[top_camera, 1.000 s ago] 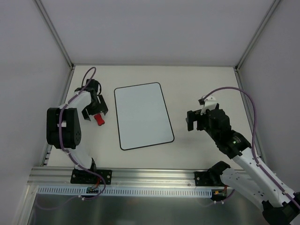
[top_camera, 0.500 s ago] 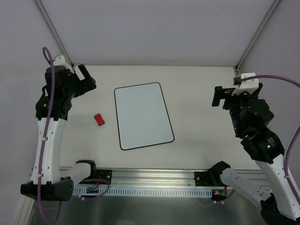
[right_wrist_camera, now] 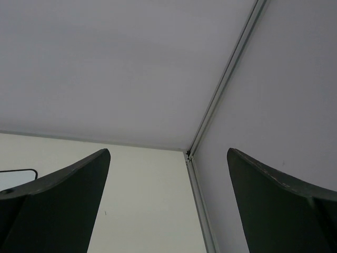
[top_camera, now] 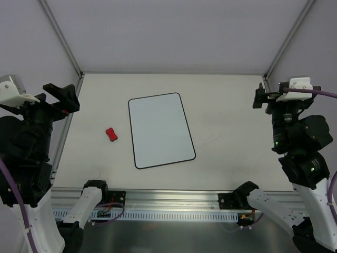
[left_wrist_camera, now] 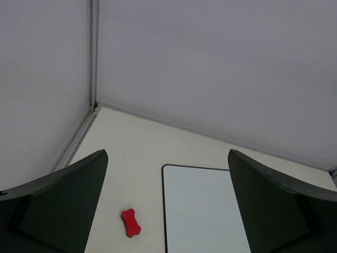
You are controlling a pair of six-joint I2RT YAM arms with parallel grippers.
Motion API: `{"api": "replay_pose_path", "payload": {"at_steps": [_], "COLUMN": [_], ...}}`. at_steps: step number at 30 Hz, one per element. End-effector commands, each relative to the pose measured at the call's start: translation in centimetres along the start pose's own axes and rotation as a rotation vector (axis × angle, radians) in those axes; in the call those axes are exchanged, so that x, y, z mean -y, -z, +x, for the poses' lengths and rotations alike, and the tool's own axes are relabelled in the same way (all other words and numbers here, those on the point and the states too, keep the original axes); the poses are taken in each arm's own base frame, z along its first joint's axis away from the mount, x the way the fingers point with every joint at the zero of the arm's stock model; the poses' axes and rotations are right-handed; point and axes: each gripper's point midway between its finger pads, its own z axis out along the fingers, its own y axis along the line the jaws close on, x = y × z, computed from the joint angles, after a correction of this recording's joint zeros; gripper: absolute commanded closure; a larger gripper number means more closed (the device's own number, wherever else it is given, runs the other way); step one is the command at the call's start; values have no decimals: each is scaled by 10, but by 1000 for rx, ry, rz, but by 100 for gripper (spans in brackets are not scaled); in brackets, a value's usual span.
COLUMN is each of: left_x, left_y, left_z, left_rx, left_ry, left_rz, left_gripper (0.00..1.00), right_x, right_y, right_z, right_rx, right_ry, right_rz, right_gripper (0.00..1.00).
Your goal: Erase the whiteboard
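With the left pincer (left_wrist_camera: 167, 154) and right pincer (right_wrist_camera: 168, 153) both spread empty high over the sides of the cream worktop (top_camera: 226, 105), the small red bow-tie eraser block (top_camera: 110, 134) lies loose near the flat, black-rimmed white whiteboard (top_camera: 160, 130) at centre, its face apparently blank: erasing looks finished.

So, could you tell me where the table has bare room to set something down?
The widest bare patch of the cream table lies right of the large white black-rimmed whiteboard. A strip behind the board is also free. Left of it is tighter: the small red bow-tie eraser lies there.
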Motion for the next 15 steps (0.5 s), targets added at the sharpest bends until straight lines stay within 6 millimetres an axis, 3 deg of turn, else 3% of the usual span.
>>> {"api": "replay_pose_path", "payload": {"at_steps": [1, 6, 15], "left_x": [-6, -4, -2], "left_y": [7, 13, 12], "left_z": [-12, -21, -15], "left_rx": [30, 57, 42], "left_ry": [-41, -33, -16], "left_rz": [-29, -18, -10], "left_gripper": [1, 1, 1], "right_x": [23, 16, 9], "right_y": [5, 2, 0], "right_z": [-37, -46, -60], "right_rx": [111, 143, 181], "right_ry": [-30, -66, -75], "right_rz": [55, 19, -28], "right_gripper": [1, 1, 1]}}
